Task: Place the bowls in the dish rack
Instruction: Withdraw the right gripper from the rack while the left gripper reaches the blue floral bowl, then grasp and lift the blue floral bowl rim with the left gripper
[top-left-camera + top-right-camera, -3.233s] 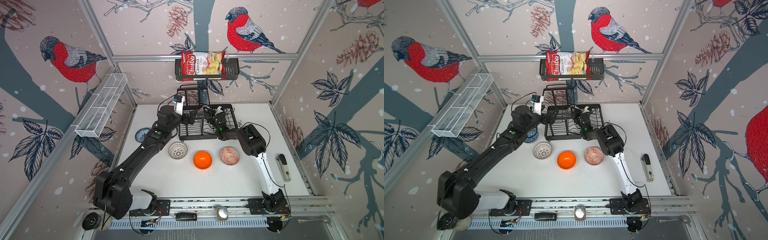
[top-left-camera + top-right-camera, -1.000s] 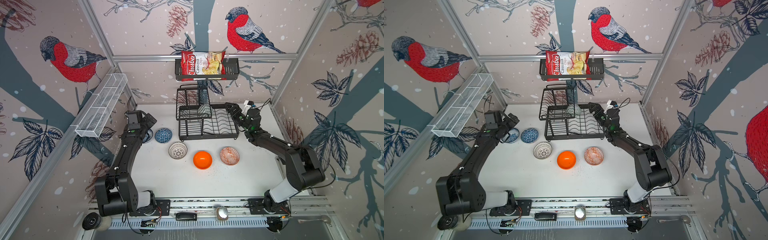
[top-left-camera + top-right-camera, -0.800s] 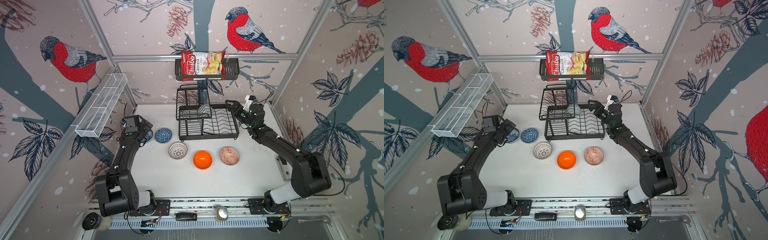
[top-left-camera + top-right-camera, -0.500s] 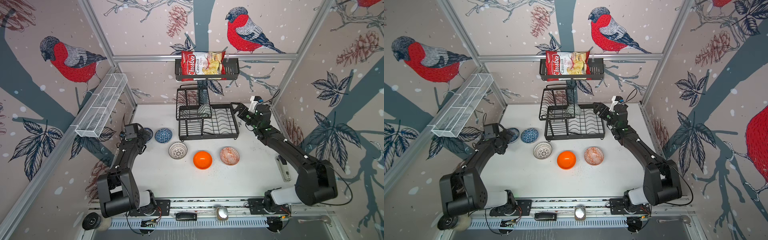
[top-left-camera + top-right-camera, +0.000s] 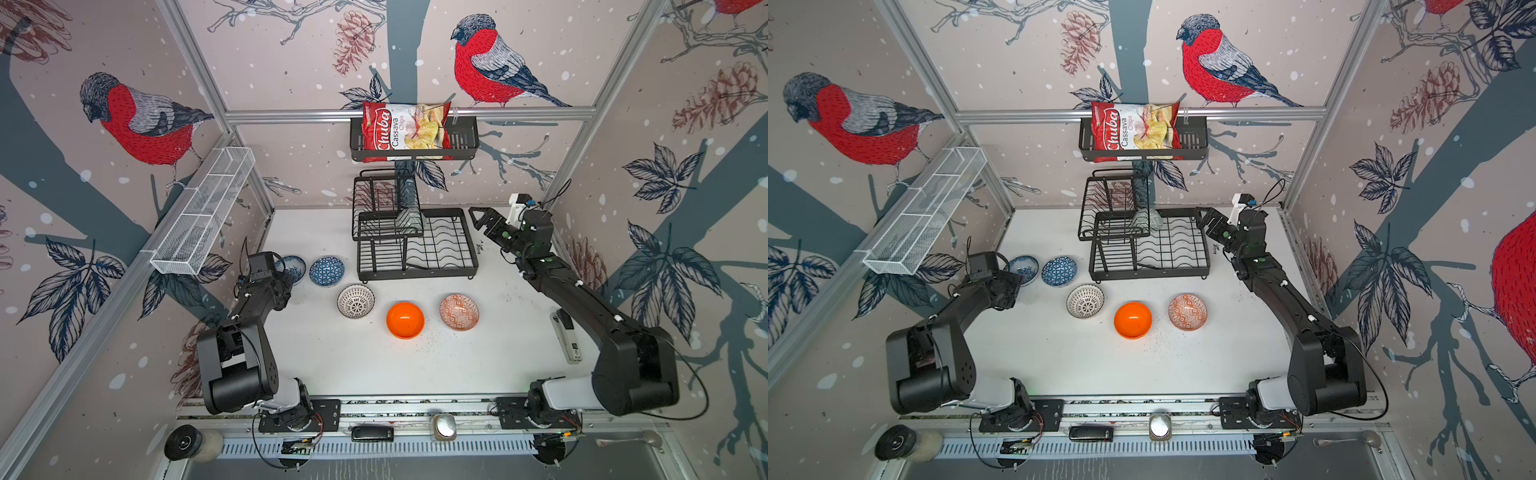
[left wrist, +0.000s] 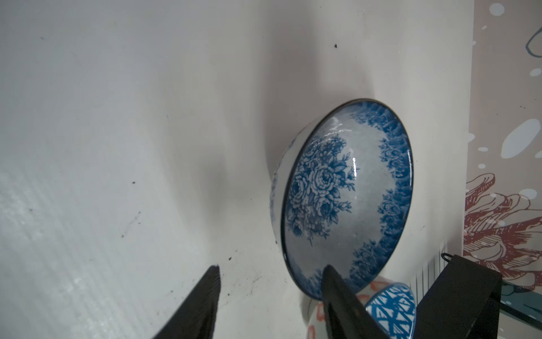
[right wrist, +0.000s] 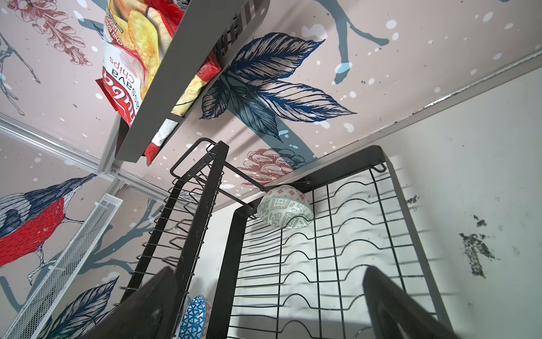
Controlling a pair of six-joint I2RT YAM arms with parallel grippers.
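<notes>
A blue-white floral bowl (image 6: pixel 346 202) sits at the table's left edge, and my left gripper (image 6: pixel 271 269) stands astride its near rim. One finger (image 6: pixel 337 293) is over the bowl's inside, the other on the table side, a gap showing between them. A grey-green bowl (image 5: pixel 409 218) leans on edge in the dish rack (image 5: pixel 415 274). In front of the rack lie a blue geometric bowl (image 5: pixel 327 271), a white bowl with black lines (image 5: pixel 355 301), a plain orange bowl (image 5: pixel 405 320) and an orange-red patterned bowl (image 5: pixel 459 311). My right gripper (image 5: pixel 476 218) hangs open and empty at the rack's right back corner.
A black basket with a chips bag (image 5: pixel 405 131) hangs on the back wall above the rack. A white mesh basket (image 5: pixel 203 216) runs along the left wall. A grey hand-sized device (image 5: pixel 565 336) lies by the right wall. The left wall is close behind the floral bowl.
My left arm came back from the rack to the floral bowl and its jaws narrowed over the rim. My right arm drew away from the rack to the right and opened.
</notes>
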